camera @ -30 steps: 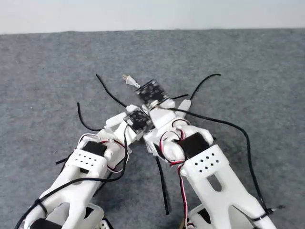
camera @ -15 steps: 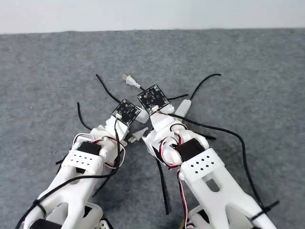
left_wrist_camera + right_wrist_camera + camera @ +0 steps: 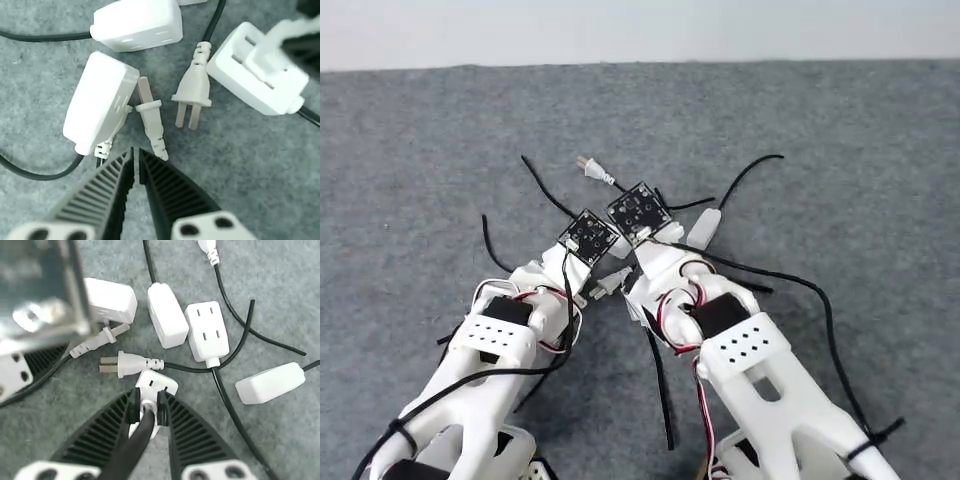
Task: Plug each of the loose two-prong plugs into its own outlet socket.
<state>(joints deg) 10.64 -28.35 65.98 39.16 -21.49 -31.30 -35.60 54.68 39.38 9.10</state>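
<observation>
pinching a white plug pressed to the face of a white outlet socket (image 3: pixel 161 381), the right gripper (image 3: pixel 147 407) is clamped on it, with a loose two-prong plug (image 3: pixel 122 364) lying just beside it, unplugged. the left gripper (image 3: pixel 135 162) hangs nearly closed and empty near a second plug (image 3: pixel 150 122), which rests sideways against another socket block (image 3: pixel 97 102), not inserted. in the high view a third plug (image 3: pixel 588 168) lies at 11 o'clock from the two grippers. only the held plug looks to be in or going into its socket, so i judge every other pairing is left to do.
</observation>
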